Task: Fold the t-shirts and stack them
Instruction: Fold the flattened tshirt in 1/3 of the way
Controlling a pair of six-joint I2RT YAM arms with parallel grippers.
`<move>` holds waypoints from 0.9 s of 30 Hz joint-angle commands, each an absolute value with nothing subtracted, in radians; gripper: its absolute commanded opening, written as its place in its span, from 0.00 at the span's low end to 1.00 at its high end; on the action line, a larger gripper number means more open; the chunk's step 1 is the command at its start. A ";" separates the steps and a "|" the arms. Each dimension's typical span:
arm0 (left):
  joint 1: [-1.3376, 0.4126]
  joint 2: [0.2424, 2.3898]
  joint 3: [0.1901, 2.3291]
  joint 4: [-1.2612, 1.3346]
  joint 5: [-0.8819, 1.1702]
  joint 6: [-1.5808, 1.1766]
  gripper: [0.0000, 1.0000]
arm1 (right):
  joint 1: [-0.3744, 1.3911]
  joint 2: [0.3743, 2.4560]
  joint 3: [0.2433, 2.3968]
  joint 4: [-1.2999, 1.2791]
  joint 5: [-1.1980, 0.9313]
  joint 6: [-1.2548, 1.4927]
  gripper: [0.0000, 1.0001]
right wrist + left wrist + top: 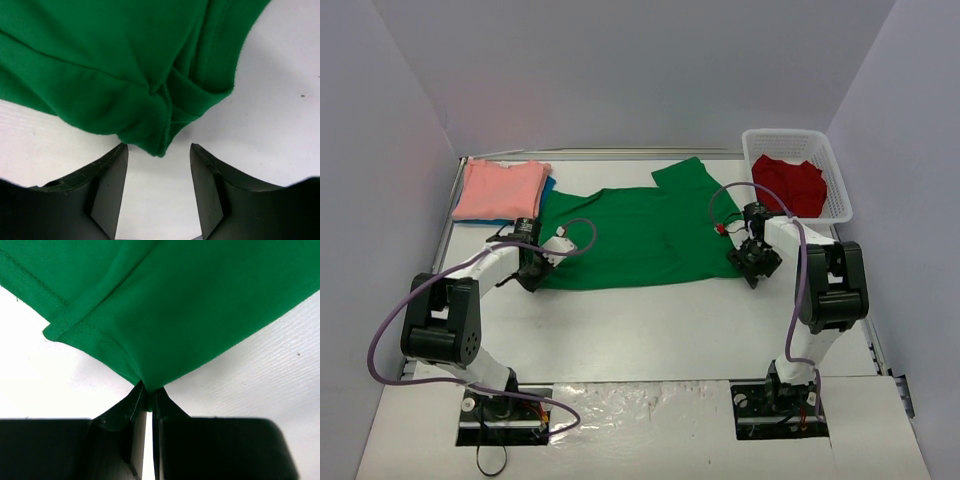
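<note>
The green t-shirt [640,235] lies spread across the middle of the table [650,330], our left hand [148,390] clamped on its near left hem corner and our right hand [159,150] standing apart, the bunched near right corner just at its fingertips but ungripped. We judge the cloth light, soft and limp, sagging wherever unsupported, so it is best taken at both hemmed corners, where the doubled seam gives more to bite. The salmon-pink t-shirt [500,188] lies folded far left over a teal-blue one [548,186]; the red t-shirt [790,182] sits in the basket [838,190].
</note>
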State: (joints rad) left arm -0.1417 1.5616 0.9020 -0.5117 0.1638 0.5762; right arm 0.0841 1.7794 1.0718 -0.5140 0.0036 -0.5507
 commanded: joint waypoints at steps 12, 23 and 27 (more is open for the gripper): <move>-0.137 1.551 0.913 -0.535 0.186 0.568 0.02 | 0.064 1.824 1.134 -0.502 -0.093 -0.577 0.44; -0.137 1.565 0.925 -0.543 0.199 0.558 0.02 | 0.064 1.841 1.131 -0.502 -0.104 -0.580 0.00; -0.138 1.540 0.925 -0.566 0.193 0.572 0.02 | 0.060 1.804 1.127 -0.515 -0.066 -0.584 0.00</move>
State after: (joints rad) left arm -0.1417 1.5661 0.9024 -0.5175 0.1837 0.5682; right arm 0.0658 1.8153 1.1179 -0.4885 -0.0914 -0.5781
